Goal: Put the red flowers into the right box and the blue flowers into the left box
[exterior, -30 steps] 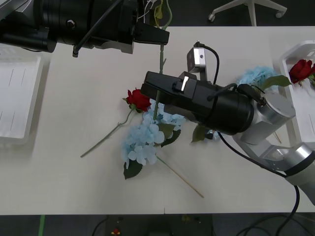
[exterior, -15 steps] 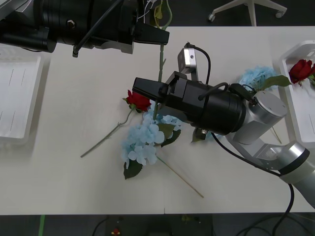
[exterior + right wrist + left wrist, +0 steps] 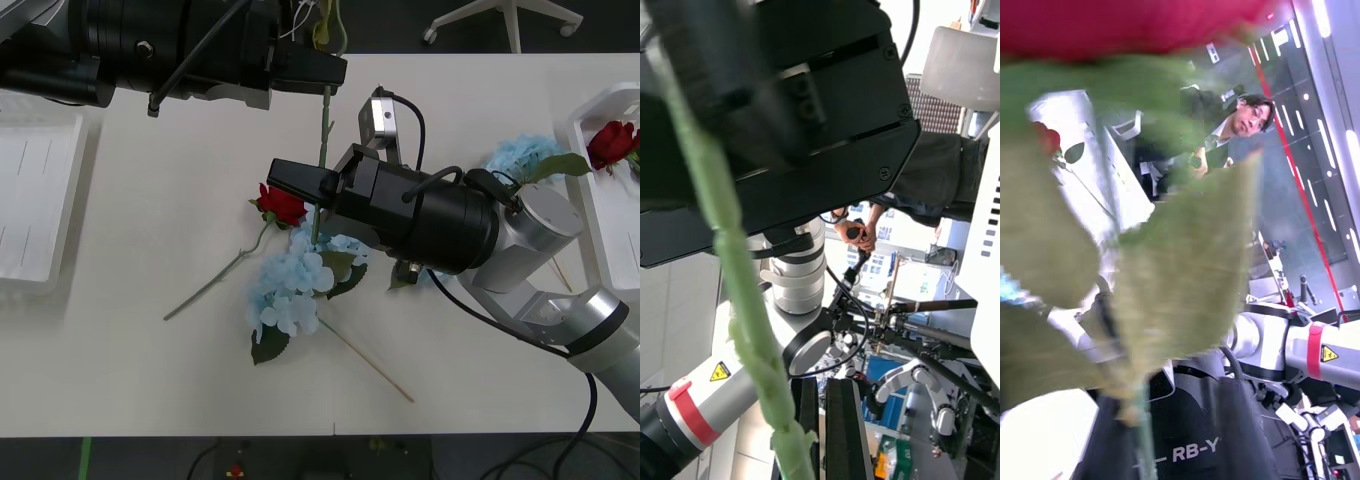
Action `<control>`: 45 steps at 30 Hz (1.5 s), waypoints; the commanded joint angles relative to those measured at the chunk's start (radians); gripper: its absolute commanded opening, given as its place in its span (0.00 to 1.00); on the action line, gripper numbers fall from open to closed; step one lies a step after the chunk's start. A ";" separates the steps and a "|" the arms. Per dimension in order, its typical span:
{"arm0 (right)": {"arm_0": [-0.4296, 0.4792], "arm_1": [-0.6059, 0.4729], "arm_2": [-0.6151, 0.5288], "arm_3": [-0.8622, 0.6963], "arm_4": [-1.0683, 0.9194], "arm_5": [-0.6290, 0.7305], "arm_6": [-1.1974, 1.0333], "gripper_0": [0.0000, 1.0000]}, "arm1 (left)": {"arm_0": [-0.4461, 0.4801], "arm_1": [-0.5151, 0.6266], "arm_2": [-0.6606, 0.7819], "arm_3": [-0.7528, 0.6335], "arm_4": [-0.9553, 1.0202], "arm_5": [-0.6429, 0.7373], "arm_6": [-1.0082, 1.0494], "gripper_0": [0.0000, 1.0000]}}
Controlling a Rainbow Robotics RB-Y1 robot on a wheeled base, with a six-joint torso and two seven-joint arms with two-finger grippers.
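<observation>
Left hand (image 3: 335, 72) sits above the far side of the white table (image 3: 150, 200), opening around the long thin green stem (image 3: 321, 165) of a red artificial rose; the stem hangs down from it toward the middle of the table. In the left wrist view the deep red bloom (image 3: 1127, 26) and its green leaves (image 3: 1180, 277) hang close before the lens.

Right hand (image 3: 285, 180) reaches in from the right at mid-table, its black fingers (image 3: 827, 427) close together at that same stem (image 3: 737, 262). Cannot tell whether they pinch it or merely lie beside it.

On the table: a second red rose (image 3: 281, 204) lies just left of the right hand, stem running toward the near-left. A fluffy pale blue flower cluster (image 3: 295, 285) with big green leaves lies just beside it, nearer the robot. Another pale blue cluster (image 3: 520, 155) lies behind the right arm.

Shallow white plastic tray on the right (image 3: 585, 115) holds one red rose (image 3: 611, 143). Shallow white translucent ribbed tray (image 3: 40, 190) sits at the left edge.
</observation>
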 commanded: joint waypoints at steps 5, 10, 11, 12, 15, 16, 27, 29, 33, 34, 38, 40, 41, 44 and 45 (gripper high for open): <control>-0.032 -0.036 0.010 -0.031 0.007 -0.005 -0.044 0.00 | 0.003 -0.007 0.004 -0.027 0.008 0.006 -0.018 1.00; -0.032 -0.066 0.010 -0.029 0.010 -0.009 -0.062 0.00 | 0.003 -0.007 0.004 -0.027 0.008 0.006 -0.018 1.00; -0.032 -0.076 0.010 -0.025 0.026 -0.011 -0.081 0.00 | 0.003 -0.007 0.004 -0.027 0.008 0.006 -0.018 1.00; -0.032 -0.081 0.010 -0.025 0.035 -0.011 -0.093 0.00 | 0.003 -0.007 0.004 -0.027 0.008 0.006 -0.018 1.00; -0.032 -0.107 -0.001 -0.023 0.110 -0.026 -0.157 0.00 | 0.003 -0.007 0.004 -0.027 0.008 0.006 -0.018 1.00; -0.032 -0.116 -0.004 -0.025 0.134 -0.034 -0.179 0.00 | 0.003 -0.007 0.004 -0.027 0.008 0.006 -0.018 1.00; -0.083 -0.339 -0.054 0.130 0.510 0.012 -0.404 0.00 | 0.051 0.089 0.030 -0.019 -0.033 0.029 -0.112 1.00; -0.098 -0.363 -0.077 0.181 0.565 0.063 -0.427 0.00 | 0.060 0.122 0.030 -0.021 -0.049 0.028 -0.152 1.00; -0.134 -0.421 -0.165 0.302 0.687 0.198 -0.450 0.00 | 0.095 0.204 0.030 -0.018 -0.070 -0.015 -0.235 1.00; -0.140 -0.431 -0.178 0.317 0.699 0.219 -0.450 0.00 | 0.100 0.214 0.030 -0.019 -0.075 -0.024 -0.245 1.00; -0.180 -0.469 -0.303 0.434 0.829 0.357 -0.441 0.00 | 0.123 0.292 0.030 -0.018 -0.162 -0.103 -0.293 1.00; -0.198 -0.481 -0.350 0.482 0.903 0.411 -0.437 0.00 | 0.124 0.316 0.030 -0.019 -0.222 -0.146 -0.287 1.00; -0.207 -0.495 -0.384 0.509 0.966 0.445 -0.430 0.00 | 0.123 0.335 0.030 -0.019 -0.271 -0.173 -0.284 1.00; -0.207 -0.526 -0.432 0.523 1.093 0.483 -0.423 0.00 | 0.121 0.344 0.030 -0.019 -0.366 -0.222 -0.276 1.00; -0.209 -0.533 -0.438 0.523 1.138 0.491 -0.420 0.00 | 0.121 0.344 0.030 -0.021 -0.395 -0.235 -0.271 1.00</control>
